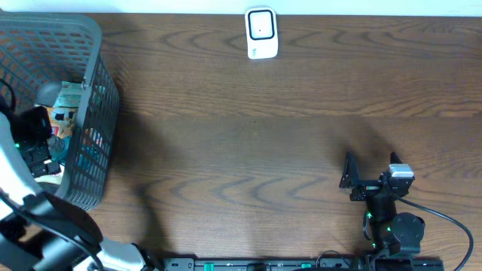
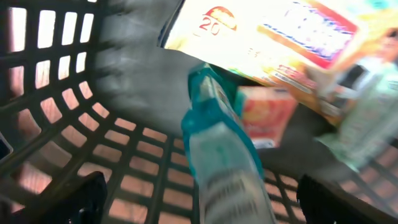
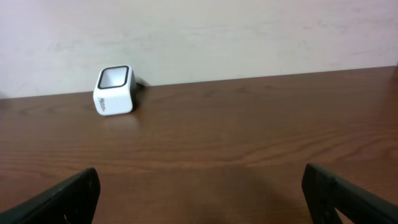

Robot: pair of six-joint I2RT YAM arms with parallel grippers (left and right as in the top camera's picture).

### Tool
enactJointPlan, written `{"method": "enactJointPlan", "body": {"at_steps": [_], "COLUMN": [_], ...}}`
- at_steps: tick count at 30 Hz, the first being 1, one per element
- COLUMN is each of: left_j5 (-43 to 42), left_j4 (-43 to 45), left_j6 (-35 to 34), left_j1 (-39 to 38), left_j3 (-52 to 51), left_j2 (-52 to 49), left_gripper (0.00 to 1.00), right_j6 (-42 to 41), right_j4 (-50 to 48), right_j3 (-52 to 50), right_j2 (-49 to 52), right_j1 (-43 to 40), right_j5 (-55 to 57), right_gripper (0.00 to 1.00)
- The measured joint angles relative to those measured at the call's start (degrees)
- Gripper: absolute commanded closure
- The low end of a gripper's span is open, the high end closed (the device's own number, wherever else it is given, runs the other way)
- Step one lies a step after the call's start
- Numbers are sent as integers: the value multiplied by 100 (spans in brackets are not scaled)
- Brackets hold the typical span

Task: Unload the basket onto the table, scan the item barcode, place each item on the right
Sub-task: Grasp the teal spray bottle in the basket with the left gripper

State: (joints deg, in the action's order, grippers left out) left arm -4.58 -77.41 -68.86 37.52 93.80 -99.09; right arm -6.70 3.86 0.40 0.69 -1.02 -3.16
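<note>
1. Teal-and-clear plastic packet (image 2: pixel 221 155): lying inside grey plastic basket (image 1: pixel 102 113). Probably light, squashy, a bit slippery.
2. Best pinched gently across its narrow middle.
3. Left gripper (image 2: pixel 198 205): inside basket, over packet, wide open, holding nothing.
4. Right gripper (image 3: pixel 205 202): well away from basket, wide open, empty.

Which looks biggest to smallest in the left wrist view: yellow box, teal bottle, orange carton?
1. yellow box, even though the frame cuts it off.
2. teal bottle, but it sits nearest the camera, so its lead over the carton is unsure.
3. orange carton.
</note>
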Motion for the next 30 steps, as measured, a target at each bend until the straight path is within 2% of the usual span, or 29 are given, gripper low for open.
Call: {"method": "enactJointPlan", "body": {"at_steps": [10, 18, 19, 20, 24, 28, 30], "left_j5": [2, -22, -24, -24, -81, -81, -61], "left_j4": [-157, 363, 424, 452, 680, 739, 743], "left_j6": [-15, -15, -15, -17, -7, -2, -2], "left_j1": [-22, -243, -280, -319, -433, -463, -463], "left_j3": [-11, -223, -258, -299, -422, -503, -525], "left_j2": [-671, -623, -599, -568, -481, -420, -407], "left_gripper": [2, 0, 5, 16, 47, 65, 70], "right_j6": [0, 0, 0, 0, 0, 0, 0], "right_j4": [0, 0, 0, 0, 2, 2, 0], "right_j3": [0, -2, 0, 0, 0, -2, 0], "right_j2": [0, 0, 0, 0, 0, 0, 0], "right_j1": [0, 0, 0, 0, 0, 0, 0], "right_j5": [-2, -2, -2, 0, 0, -2, 0], "right_gripper": [1, 1, 1, 1, 1, 1, 1]}}
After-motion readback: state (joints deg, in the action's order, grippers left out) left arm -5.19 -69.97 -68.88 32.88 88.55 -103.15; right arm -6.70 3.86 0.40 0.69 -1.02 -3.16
